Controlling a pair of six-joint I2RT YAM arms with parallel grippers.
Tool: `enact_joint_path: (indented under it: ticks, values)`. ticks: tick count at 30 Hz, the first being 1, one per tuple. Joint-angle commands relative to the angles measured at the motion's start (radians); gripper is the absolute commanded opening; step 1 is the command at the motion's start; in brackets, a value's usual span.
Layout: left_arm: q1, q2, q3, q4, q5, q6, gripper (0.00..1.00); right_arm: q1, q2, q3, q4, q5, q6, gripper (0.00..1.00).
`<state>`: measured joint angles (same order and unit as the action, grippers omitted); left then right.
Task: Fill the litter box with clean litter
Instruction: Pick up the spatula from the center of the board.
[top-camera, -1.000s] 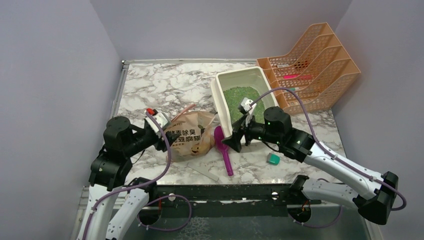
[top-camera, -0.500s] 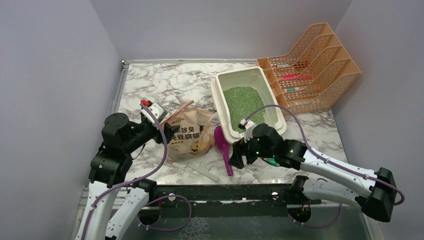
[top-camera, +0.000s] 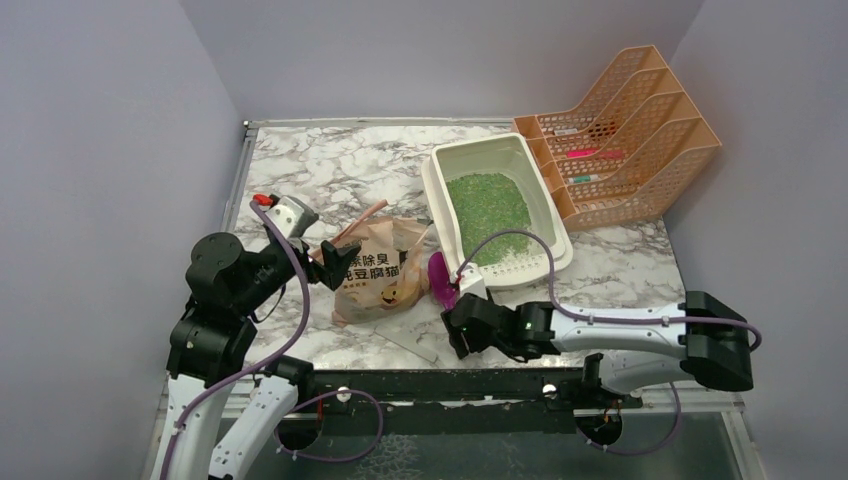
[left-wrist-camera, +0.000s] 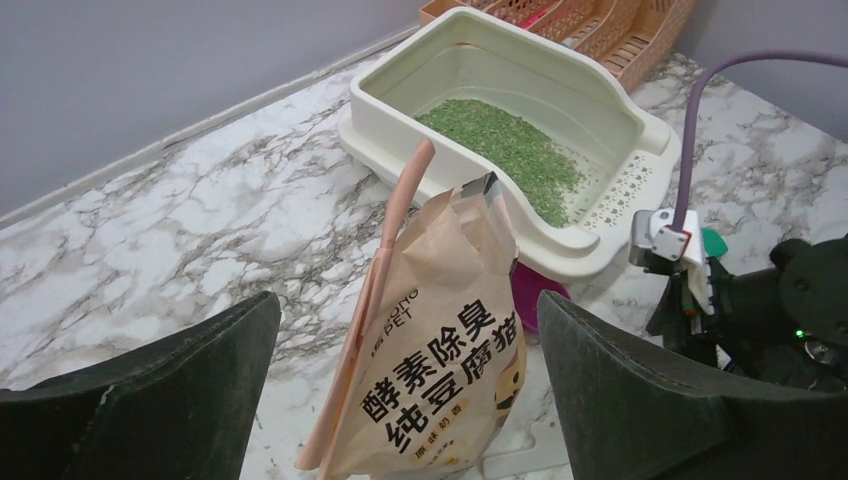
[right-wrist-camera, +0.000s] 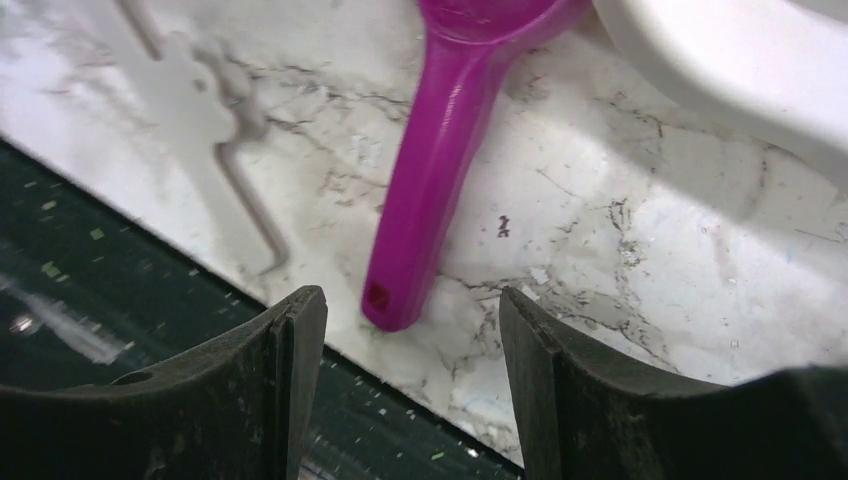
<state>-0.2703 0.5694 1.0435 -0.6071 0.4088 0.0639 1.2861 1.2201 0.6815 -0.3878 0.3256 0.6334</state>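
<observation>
Jaws of right gripper (right-wrist-camera: 408, 310) gape above scoop (right-wrist-camera: 450, 150) handle.

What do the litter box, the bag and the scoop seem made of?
The litter box looks like moulded cream plastic: soft sheen, rounded corners, perforated ledge. The bag looks like tan kraft paper: matte, creased, printed with dark characters. The scoop is probably hard magenta plastic: smooth, slightly glossy handle.

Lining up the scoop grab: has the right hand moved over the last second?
Yes. The right hand has pulled back from the litter box's near corner toward the table's front edge, now over the magenta scoop's handle.
</observation>
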Motion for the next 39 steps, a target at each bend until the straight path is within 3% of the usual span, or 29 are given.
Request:
enact_joint_path:
  ticks: [1, 11, 17, 29, 35, 39]
  values:
    - [-0.001, -0.023, 0.003, 0.028, -0.044, -0.060, 0.99, 0.012, 0.092, 0.037, 0.060, 0.155, 0.066, 0.68]
    - [-0.001, -0.049, -0.030, 0.035, -0.067, -0.096, 0.99, 0.012, 0.210, 0.065, 0.149, 0.195, 0.057, 0.61]
    - [-0.001, -0.045, -0.036, 0.034, -0.095, -0.122, 0.98, 0.012, 0.283, 0.087, 0.116, 0.185, 0.079, 0.59]
    - [-0.001, -0.065, -0.047, 0.035, -0.111, -0.121, 0.98, 0.012, 0.174, -0.019, 0.031, 0.110, 0.192, 0.25]
    - [-0.001, -0.059, -0.054, 0.039, -0.099, -0.131, 0.98, 0.012, 0.099, -0.027, 0.009, 0.086, 0.189, 0.15]
    - [-0.001, -0.057, -0.052, 0.042, -0.092, -0.139, 0.98, 0.012, 0.043, -0.035, 0.002, 0.028, 0.143, 0.14]
